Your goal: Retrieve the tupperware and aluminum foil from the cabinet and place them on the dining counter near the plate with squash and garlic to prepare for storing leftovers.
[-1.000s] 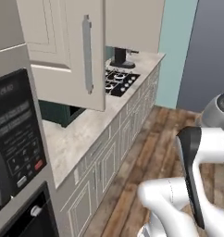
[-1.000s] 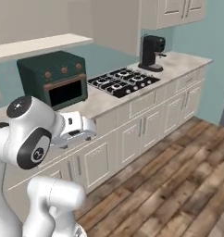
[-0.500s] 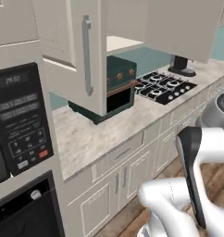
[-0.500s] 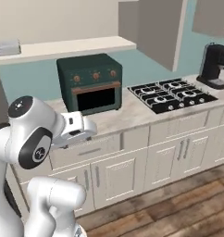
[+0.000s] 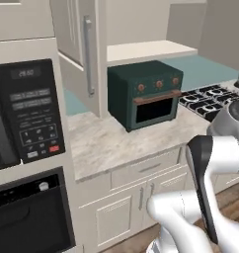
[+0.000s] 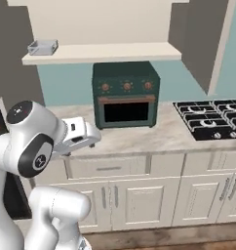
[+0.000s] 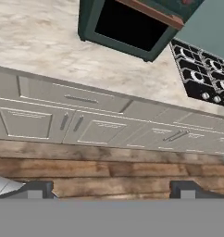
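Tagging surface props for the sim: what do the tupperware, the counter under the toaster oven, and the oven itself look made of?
Tupperware: pale grey, slightly see-through, probably plastic. Counter: beige veined top, looks like polished marble or stone. Toaster oven: dark green matte body, likely painted metal, copper-toned handle and knobs.

Dark green toaster oven (image 6: 125, 94) with copper-brown handle, pale grey tupperware (image 6: 42, 47) on the cream shelf (image 6: 105, 52), beige marbled countertop (image 5: 106, 143), teal backsplash (image 6: 66, 90), black cooktop (image 6: 210, 118).

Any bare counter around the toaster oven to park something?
Bare marbled counter in front of the green toaster oven, and a wider patch between it and the microwave. The cooktop side is tight.
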